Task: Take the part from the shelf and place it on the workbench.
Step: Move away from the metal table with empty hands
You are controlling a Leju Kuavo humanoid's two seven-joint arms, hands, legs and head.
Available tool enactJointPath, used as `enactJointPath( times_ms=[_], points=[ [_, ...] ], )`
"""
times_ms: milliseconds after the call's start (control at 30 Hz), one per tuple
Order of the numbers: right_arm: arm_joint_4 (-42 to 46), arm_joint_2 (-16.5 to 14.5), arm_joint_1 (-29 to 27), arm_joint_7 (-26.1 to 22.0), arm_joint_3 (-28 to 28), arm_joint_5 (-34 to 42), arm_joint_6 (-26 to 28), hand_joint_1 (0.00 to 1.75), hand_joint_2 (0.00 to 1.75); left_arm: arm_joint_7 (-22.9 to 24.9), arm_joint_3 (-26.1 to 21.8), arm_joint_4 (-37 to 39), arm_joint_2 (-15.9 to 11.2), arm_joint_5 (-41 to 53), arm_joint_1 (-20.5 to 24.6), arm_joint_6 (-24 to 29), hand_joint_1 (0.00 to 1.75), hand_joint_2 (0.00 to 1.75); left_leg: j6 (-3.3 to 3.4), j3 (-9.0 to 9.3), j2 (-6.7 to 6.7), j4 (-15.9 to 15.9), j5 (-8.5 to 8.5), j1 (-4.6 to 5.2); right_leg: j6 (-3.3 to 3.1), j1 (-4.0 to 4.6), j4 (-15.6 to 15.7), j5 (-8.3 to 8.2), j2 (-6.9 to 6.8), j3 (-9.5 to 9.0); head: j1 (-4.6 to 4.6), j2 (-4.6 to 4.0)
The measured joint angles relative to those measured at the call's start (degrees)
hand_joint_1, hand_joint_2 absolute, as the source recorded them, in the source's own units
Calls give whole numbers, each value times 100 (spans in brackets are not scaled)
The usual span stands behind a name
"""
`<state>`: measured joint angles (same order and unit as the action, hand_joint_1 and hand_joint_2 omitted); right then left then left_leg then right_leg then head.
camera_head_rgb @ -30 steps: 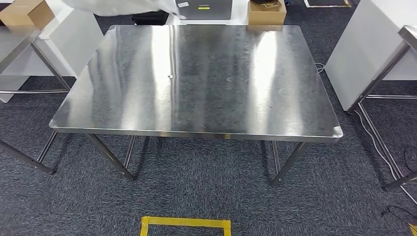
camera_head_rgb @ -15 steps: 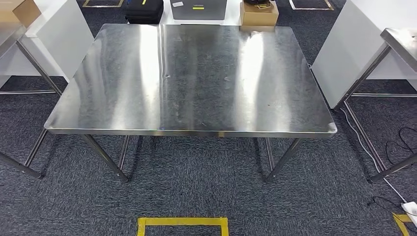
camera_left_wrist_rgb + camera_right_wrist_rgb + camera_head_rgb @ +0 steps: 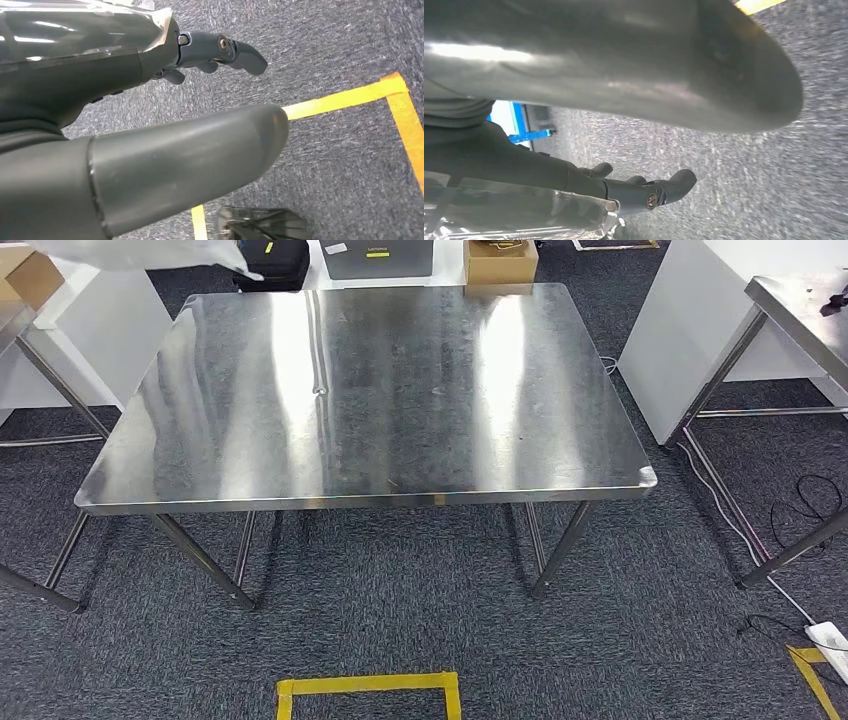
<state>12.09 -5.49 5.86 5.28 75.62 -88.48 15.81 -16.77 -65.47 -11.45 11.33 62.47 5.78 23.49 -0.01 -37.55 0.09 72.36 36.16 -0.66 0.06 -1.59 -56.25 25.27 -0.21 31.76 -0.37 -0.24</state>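
Note:
The steel workbench (image 3: 380, 390) stands straight ahead in the head view, its top bare. My left hand (image 3: 150, 125) hangs over the grey carpet, thumb and dark fingers (image 3: 230, 50) apart, holding nothing. My right hand (image 3: 599, 100) also hangs above the carpet, its fingers (image 3: 659, 192) spread away from the thumb with nothing between them. Clear film wraps the back of both hands.
A second steel table (image 3: 800, 310) and a white panel (image 3: 690, 320) stand at the right. A cardboard box (image 3: 500, 260), a grey case (image 3: 378, 255) and a black bag (image 3: 280, 260) lie beyond the bench. Yellow floor tape (image 3: 365, 685) marks the near carpet; cables and a power strip (image 3: 825, 640) lie at the right.
The camera has moved: the whole scene has slid left and up a little, and more of the right table shows. A blurred white shape crosses the top left corner.

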Motion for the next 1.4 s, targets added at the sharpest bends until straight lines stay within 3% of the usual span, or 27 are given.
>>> enactJointPath(
  times_ms=[33, 67, 167, 200, 267, 333, 367, 433, 500, 533, 567, 600, 633, 700, 733, 800, 867, 900, 967, 1000, 1033, 1067, 1133, 1200, 1233, 1333, 1400],
  points=[
    [0, -1, -2, 9, -2, 1, -3, 0, 0, -3, -3, 0, -3, 1, -1, -4, 0, 0, -15, 9, 0, 98, 19, -18, 16, -5, -8, -30, 4, 46, -5, 0],
    [0, -1, -2, 18, -3, 1, -7, 0, 0, -5, -6, 0, -6, 0, -1, -7, 0, 0, -26, 139, 0, -42, -70, -37, 40, -14, -17, -58, 12, 88, -9, 0],
    [0, -2, 5, 40, -6, 0, -17, 0, 0, -6, -11, 0, -14, 1, 12, -10, 0, 0, -39, 885, -57, -1205, -482, -84, 143, -22, -53, -133, 37, 165, -36, 1],
    [0, -1, 10, 45, -8, -1, -19, 0, 0, -7, -12, 0, -13, 2, 19, -10, 0, 0, -21, 1017, -82, -1438, -545, -78, 187, -10, -61, -163, 40, 182, -32, 1],
    [0, 1, 18, 60, -10, -2, -21, 0, 0, -9, -12, 1, -10, 4, 23, -11, 0, 0, 61, 1020, -104, -1513, -604, -21, 289, 17, -49, -239, 46, 213, -3, 2],
    [0, 4, 14, 79, -10, -2, -25, 0, 0, -10, -13, 2, -8, 4, 24, -11, 0, 0, 191, 921, -69, -1529, -713, 13, 371, 16, -65, -260, 56, 283, 26, 1],
    [0, 7, 12, 85, -10, -2, -27, 0, 0, -12, -14, 1, -8, 4, 28, -10, 0, 0, 268, 857, -47, -1549, -782, 21, 361, 12, -169, -151, 59, 354, 34, 1],
    [0, 3, 11, 98, -10, 0, -35, 0, 0, -15, -15, 0, -16, 6, 30, -10, 0, 0, 376, 705, 2, -1573, -920, 39, 270, -3, -742, 342, 57, 571, 72, 1],
    [0, -4, 10, 110, -10, 9, -40, 0, 0, -19, -16, 0, -23, 13, 24, -22, 0, 0, 412, 539, 40, -1568, -1044, 78, 239, 5, -1512, 793, 55, 749, 114, 1],
    [0, -4, 10, 115, -10, 14, -40, 0, 0, -21, -16, 0, -22, 20, 24, -33, 0, 0, 419, 463, 57, -1565, -1105, 103, 267, 14, -1739, 860, 55, 741, 123, 0],
    [0, -2, 10, 119, -10, 20, -39, 0, 0, -22, -16, 0, -22, 28, 24, -44, 0, 0, 422, 387, 69, -1562, -1168, 128, 306, 33, -1754, 815, 55, 616, 129, 0],
    [0, 0, 11, 121, -10, 26, -37, 0, 0, -22, -16, 0, -22, 36, 24, -55, 0, 0, 422, 318, 76, -1561, -1228, 151, 334, 58, -1548, 705, 54, 383, 132, 0],
    [0, 3, 14, 123, -10, 33, -34, 0, 0, -23, -16, 0, -21, 42, 26, -62, 0, 0, 419, 261, 79, -1558, -1288, 169, 331, 86, -1152, 600, 50, 55, 134, 0],
    [1, 10, 30, 124, -10, 48, -28, 0, 0, -25, -16, 0, -15, 49, 29, -74, 0, 0, 389, 180, 83, -1556, -1400, 198, 234, 161, -221, 569, 30, -596, 130, 1],
    [1, 10, 37, 124, -11, 51, -25, 0, 0, -26, -16, 0, -13, 51, 30, -78, 0, 0, 367, 166, 88, -1560, -1453, 200, 180, 192, 84, 595, 22, -771, 121, 1],
    [0, 7, 39, 126, -11, 55, -20, 0, 0, -30, -16, 0, -11, 56, 28, -83, 0, 0, 301, 153, 98, -1592, -1566, 190, 93, 211, 267, 564, 16, -800, 110, 1],
    [-1, 1, 41, 138, -10, 60, -13, 0, 0, -32, -16, 0, -15, 59, 21, -85, 0, 0, 216, 92, 58, -1513, -1450, 158, -10, 148, 300, 438, -2, -718, 119, 1],
    [-1, -2, 41, 148, -10, 62, -10, 0, 0, -32, -16, 0, -17, 59, 15, -85, 0, 0, 169, 32, 30, -1343, -1227, 137, -61, 107, 317, 361, -13, -663, 102, 0],
    [0, -8, 40, 165, -10, 65, -5, 0, 0, -32, -16, 0, -21, 61, 10, -85, 0, 0, 72, -129, -10, -693, -604, 70, -111, 86, 314, 220, -23, -507, 62, 0],
    [0, -11, 36, 173, -10, 66, -4, 0, 0, -32, -16, 0, -23, 63, 9, -85, 0, 0, 25, -192, -16, -326, -398, 33, -99, 82, 306, 151, -24, -425, 42, 0],
    [0, -18, 34, 177, -10, 67, -3, 0, 0, -32, -16, 0, -27, 67, 10, -85, 0, 0, -19, -203, -18, -58, -338, -5, -77, 74, 287, 84, -25, -337, 37, 0],
    [0, -25, 34, 181, -10, 67, -3, 0, 0, -32, -16, 0, -32, 72, 10, -85, 0, 0, -60, -138, -18, 45, -419, -43, -46, 57, 255, 26, -25, -243, 30, 0],
    [0, -36, 34, 192, -10, 69, -2, 0, 0, -32, -14, 0, -38, 87, 13, -86, 0, 0, -147, 296, -19, -366, -724, -122, 31, 7, 134, -58, -21, -36, 12, 0],
    [2, -33, 37, 202, -10, 70, 2, 0, 0, -34, -11, 2, -28, 99, 26, -93, 0, 0, -212, 833, -61, -1123, -705, -151, 117, -2, -10, -113, -14, 158, -39, 1],
    [2, -33, 39, 205, -10, 74, 5, 0, 0, -37, -10, 2, -25, 103, 28, -98, 0, 0, -208, 968, -80, -1364, -622, -147, 164, 12, -57, -144, -11, 214, -47, 1],
    [2, -39, 41, 213, -10, 85, 8, 0, 0, -40, -10, 2, -27, 112, 24, -104, 0, 0, -134, 964, -93, -1465, -556, -109, 269, 46, -85, -218, -5, 260, -19, 0],
    [2, -39, 41, 213, -10, 86, 8, 0, 0, -40, -10, 2, -27, 114, 25, -104, 0, 0, -125, 959, -94, -1459, -560, -104, 279, 48, -82, -225, -4, 262, -21, 0]
  ],
)
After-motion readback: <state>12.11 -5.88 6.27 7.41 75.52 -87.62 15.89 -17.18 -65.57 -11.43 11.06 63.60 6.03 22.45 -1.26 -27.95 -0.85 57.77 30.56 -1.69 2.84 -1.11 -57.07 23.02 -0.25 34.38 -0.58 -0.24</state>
